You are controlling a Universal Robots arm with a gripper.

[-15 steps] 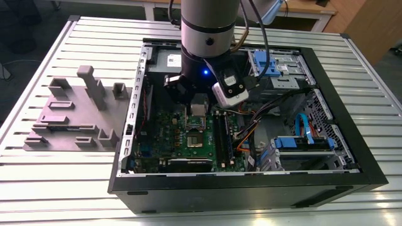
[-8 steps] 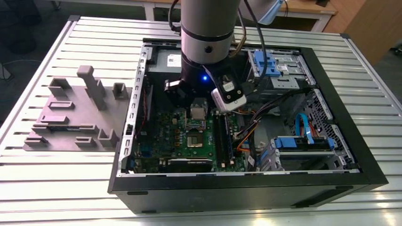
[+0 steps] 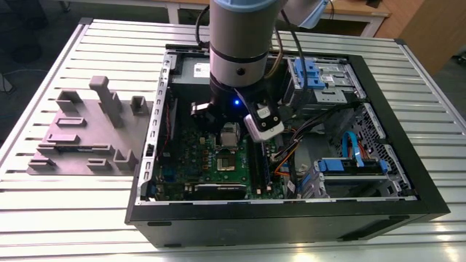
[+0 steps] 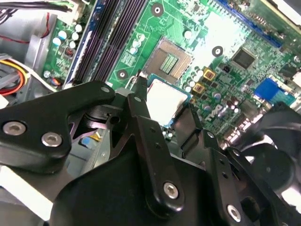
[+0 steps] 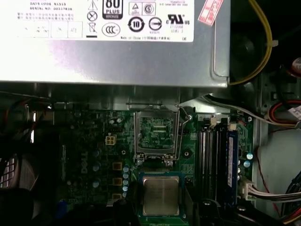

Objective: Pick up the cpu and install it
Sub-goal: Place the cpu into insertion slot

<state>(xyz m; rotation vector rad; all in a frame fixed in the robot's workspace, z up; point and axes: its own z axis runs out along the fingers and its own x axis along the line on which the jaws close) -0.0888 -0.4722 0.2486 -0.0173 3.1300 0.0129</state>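
Cpu (image 5: 161, 195) is pinched between the fingers (image 4: 141, 106) of the gripper (image 4: 164, 107), near the open socket (image 5: 156, 134); we'd keep it level and square.

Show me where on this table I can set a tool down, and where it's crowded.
Bare table slats lie nearer the camera than the grey-purple fixture, and beside the computer case at the exterior view's right. Crowded: inside the case, where the gripper holds the cpu near the socket.
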